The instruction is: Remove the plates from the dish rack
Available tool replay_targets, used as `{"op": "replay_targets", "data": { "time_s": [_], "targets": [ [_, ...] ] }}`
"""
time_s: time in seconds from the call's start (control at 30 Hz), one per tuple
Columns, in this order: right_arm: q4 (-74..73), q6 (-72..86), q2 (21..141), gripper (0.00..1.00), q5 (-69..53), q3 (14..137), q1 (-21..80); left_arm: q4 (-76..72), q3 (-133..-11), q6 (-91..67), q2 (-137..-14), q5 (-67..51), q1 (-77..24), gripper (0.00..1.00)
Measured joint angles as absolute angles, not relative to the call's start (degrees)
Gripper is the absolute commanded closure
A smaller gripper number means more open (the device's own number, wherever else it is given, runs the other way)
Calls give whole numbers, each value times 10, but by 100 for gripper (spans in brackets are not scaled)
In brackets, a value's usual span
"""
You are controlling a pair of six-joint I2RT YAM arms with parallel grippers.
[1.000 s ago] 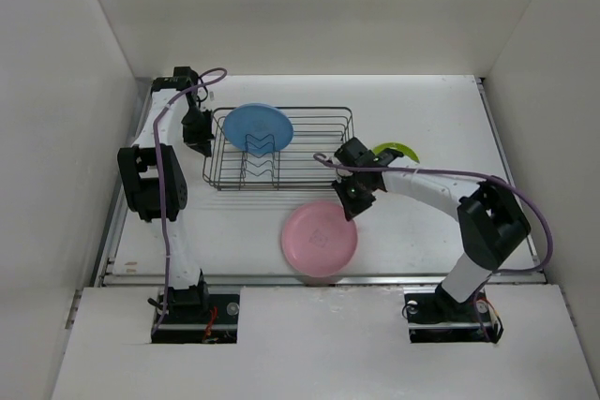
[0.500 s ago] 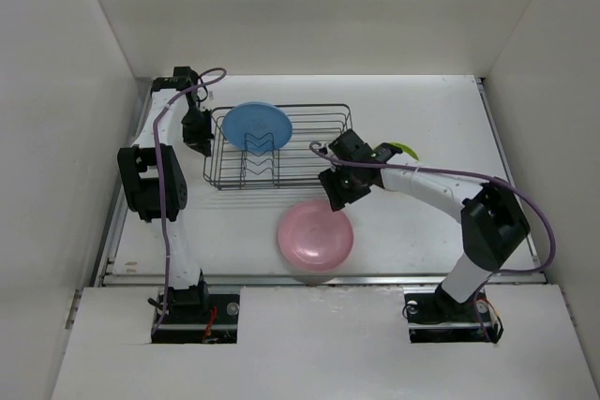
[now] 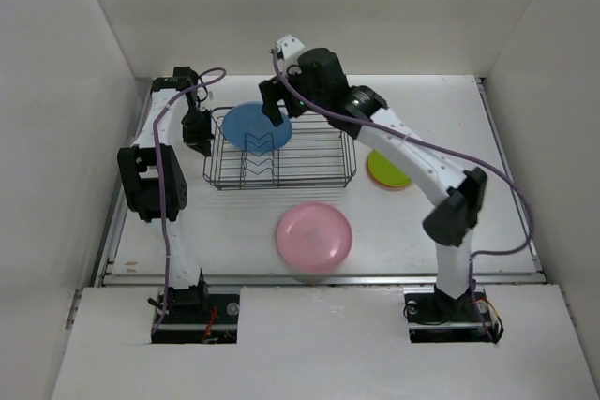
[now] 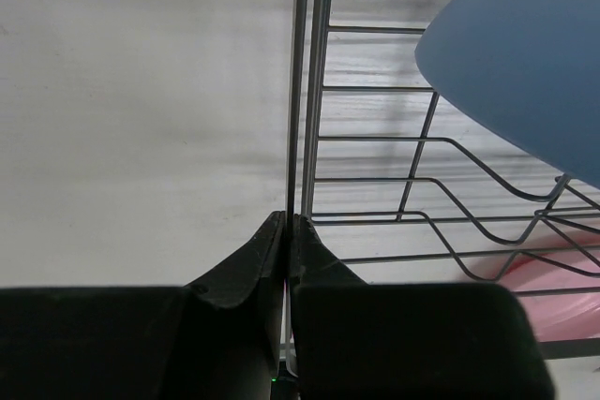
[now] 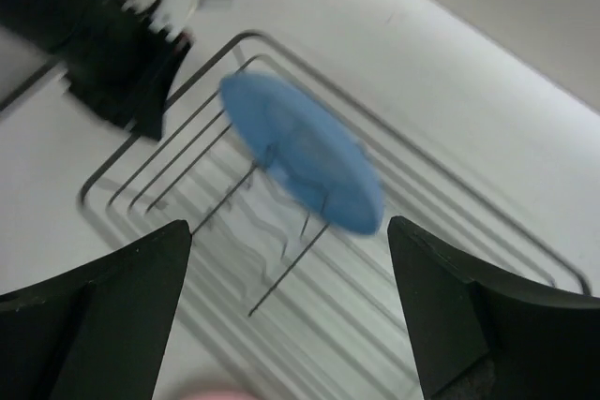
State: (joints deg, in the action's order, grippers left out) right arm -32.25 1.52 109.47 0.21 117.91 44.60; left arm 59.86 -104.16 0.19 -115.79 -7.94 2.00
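Note:
The dark wire dish rack (image 3: pixel 309 152) stands at the back of the table, and a light blue plate (image 3: pixel 255 126) leans upright in its left end. My left gripper (image 3: pixel 198 134) is shut on the rack's left rim wire (image 4: pixel 290 91), with the blue plate (image 4: pixel 525 63) just to its right. High over the rack my right gripper (image 3: pixel 275 103) hangs open and empty; in its wrist view the blue plate (image 5: pixel 300 152) lies below, between its fingers (image 5: pixel 141 288). A pink plate (image 3: pixel 314 236) lies flat in front of the rack. A lime green plate (image 3: pixel 389 168) lies to the right.
White walls close in the table on the left, back and right. An orange edge shows under the lime green plate. The right arm (image 3: pixel 412 156) arches over the rack's right end. The left arm (image 3: pixel 155 175) stands along the left wall.
My right gripper opened and let go of the pink plate, which now lies flat on the table. That arm then swung up and back over the rack. The left gripper kept its hold.

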Motion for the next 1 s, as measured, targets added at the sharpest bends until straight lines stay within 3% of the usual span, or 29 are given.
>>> {"op": "replay_targets", "data": {
  "time_s": [0.07, 0.17, 0.27, 0.4, 0.43, 0.5, 1.0],
  "targets": [
    [-307, 11, 1182, 8, 21, 1274, 438, 599, -1042, 2, -1158, -79, 20, 100],
    [-282, 13, 1272, 10, 32, 1315, 423, 599, -1042, 2, -1158, -79, 20, 100],
    [-284, 15, 1338, 21, 30, 1315, 412, 599, -1042, 2, -1158, -79, 20, 100],
    [-292, 17, 1379, 59, 7, 1308, 404, 599, -1042, 2, -1158, -79, 20, 100],
    [-294, 14, 1379, 83, 6, 1304, 404, 599, -1042, 2, -1158, -79, 20, 100],
    [-278, -7, 1378, 97, 16, 1305, 403, 597, -1042, 6, -1158, -70, 20, 100],
    [-256, -27, 1238, 100, 105, 1183, 416, 596, -1043, 27, -1159, -79, 24, 100]
  ]
}}
